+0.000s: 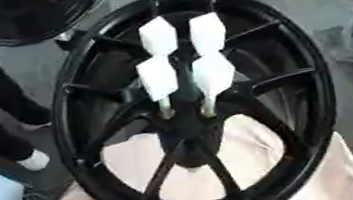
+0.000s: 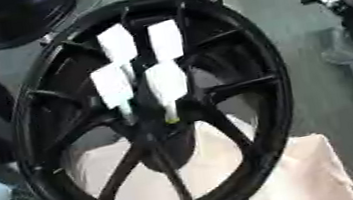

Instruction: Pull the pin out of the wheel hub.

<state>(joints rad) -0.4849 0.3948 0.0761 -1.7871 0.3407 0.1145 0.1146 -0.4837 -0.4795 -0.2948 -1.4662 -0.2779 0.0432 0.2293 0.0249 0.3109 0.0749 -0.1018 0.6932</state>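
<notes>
black spoked wheel hub (image 1: 199,134) stands tilted, four white-tagged pins (image 1: 211,73) stuck at its centre.

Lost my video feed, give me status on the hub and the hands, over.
One robot hand in view at the right edge. Black wheel hub sits upright on pale cloth, four white pins standing in its centre, none pulled. Nothing blocking them.

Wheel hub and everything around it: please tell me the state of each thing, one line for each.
Wheel hub: black, lying on the pale cloth, spokes facing up.
White pins: four, standing upright in the hub centre, none pulled out yet.
Pale cloth: spread under the wheel.
Other black wheels: resting at the far edge.
Robot hands: one in view at the right edge.
</notes>
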